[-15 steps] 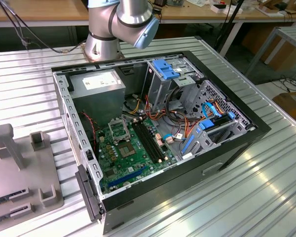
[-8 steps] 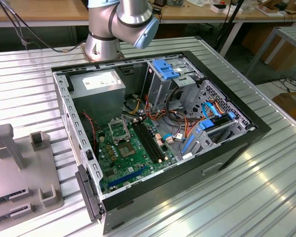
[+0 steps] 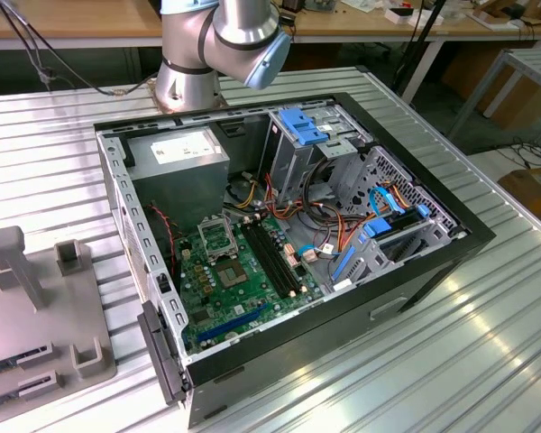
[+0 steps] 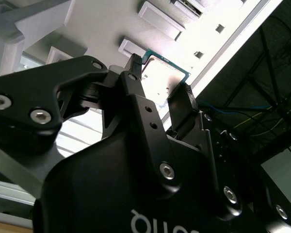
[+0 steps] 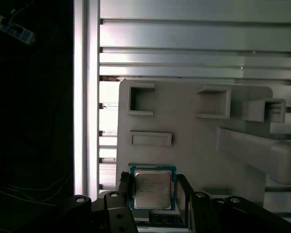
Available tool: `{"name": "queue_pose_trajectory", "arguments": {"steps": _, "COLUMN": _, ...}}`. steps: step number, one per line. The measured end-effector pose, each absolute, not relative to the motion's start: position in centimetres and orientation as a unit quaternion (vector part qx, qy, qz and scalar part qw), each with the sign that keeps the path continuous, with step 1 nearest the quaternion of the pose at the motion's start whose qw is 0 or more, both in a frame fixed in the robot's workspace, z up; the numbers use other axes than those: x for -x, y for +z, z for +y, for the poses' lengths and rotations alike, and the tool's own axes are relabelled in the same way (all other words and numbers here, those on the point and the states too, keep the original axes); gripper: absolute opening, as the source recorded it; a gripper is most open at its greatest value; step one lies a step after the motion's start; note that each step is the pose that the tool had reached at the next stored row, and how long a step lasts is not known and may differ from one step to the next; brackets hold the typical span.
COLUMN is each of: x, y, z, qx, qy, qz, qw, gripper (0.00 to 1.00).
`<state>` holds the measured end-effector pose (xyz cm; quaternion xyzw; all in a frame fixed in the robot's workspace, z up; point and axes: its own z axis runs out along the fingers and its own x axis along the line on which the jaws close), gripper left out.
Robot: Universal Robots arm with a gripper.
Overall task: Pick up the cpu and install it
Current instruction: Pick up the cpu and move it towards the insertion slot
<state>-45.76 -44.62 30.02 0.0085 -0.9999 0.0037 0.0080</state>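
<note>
The cpu, a small square chip with a silver top and a thin green rim, is held in my gripper above the surface. My gripper straddles it, one black finger pressed against each side, shut on it. In the second wrist view the cpu shows between the same fingers of the gripper. In the exterior view the open computer case holds the green motherboard with its square metal socket frame.
The grey fixture plate with upright posts and pockets lies on the ribbed metal table at the exterior view's left of the case. The arm's base stands behind the case. Cables, a drive cage and a power supply crowd the case.
</note>
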Motion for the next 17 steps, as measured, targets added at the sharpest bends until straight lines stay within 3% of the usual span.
{"name": "queue_pose_trajectory", "arguments": {"steps": 17, "x": 45.75, "y": 30.45, "z": -44.62, "qx": -0.008, "qy": 0.004, "qz": -1.0, "qw": 0.008, "gripper": 0.47}}
